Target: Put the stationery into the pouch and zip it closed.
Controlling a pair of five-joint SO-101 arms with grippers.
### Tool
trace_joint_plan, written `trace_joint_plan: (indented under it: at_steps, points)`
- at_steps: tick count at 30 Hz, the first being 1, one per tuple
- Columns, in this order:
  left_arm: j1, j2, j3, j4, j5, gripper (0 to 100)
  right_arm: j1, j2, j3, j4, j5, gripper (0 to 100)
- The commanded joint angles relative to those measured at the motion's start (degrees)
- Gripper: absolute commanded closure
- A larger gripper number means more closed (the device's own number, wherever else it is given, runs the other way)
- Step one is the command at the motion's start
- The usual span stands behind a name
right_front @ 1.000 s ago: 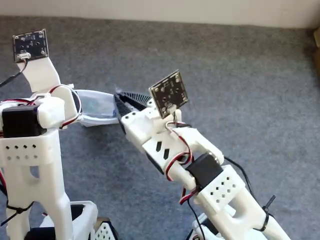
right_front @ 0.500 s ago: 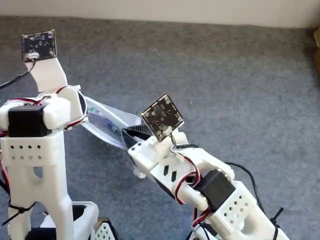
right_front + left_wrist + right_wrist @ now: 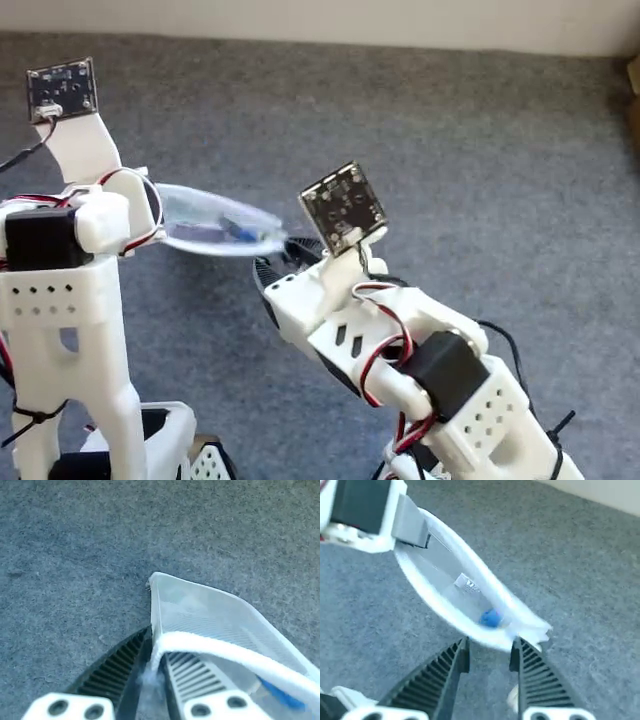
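Grey carpet (image 3: pixel 480 150) underlies the whole station.

Obstructions first. In the high view, the left arm's white housing covers the 9 o'clock end of the translucent white mesh pouch (image 3: pixel 205 228). The right arm's camera board sits to the right of the other end, leaving it in view, so only the left grip is hidden from there. The contents are blurred. I make out one small blue item (image 3: pixel 491 618) inside, near the end facing the right arm, and cannot identify it. I cannot tell whether the zip is run shut.

Pouch position: about 10 o'clock from the high view's centre, apparently clear of the carpet. Its long axis runs from 9 o'clock towards 4 o'clock.

The left wrist view supplies what the high view hides. The left gripper (image 3: pixel 154 645) has its black ribbed fingers pressed together on the pouch's white-trimmed corner. The right wrist view shows the right gripper (image 3: pixel 490 652) with fingers apart and the pouch's free end just at the tips, not pinched.
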Motion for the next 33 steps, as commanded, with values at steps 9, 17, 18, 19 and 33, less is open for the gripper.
trace_joint_plan:
  at_steps: [9, 17, 18, 19, 33]
  points:
    - [-0.6, 0.1, -2.3, -0.6, 0.4, 99, 0.2, 2.7, -6.0, -1.5, -5.1, 85.8]
    - [-0.6, 0.1, -2.3, -0.6, 0.4, 99, 5.6, 7.2, -5.9, 7.3, 6.2, 85.3]
    - [-0.6, 0.1, -2.3, -0.6, 0.4, 99, 5.8, 7.5, -5.9, 8.2, 6.9, 85.3]
    - [-0.6, 0.1, -2.3, -0.6, 0.4, 99, 6.0, 7.6, -5.9, 9.1, 7.5, 85.3]
    - [-0.6, 0.1, -2.3, -0.6, 0.2, 99, 6.0, 7.8, 8.7, -3.0, 8.8, 75.9]
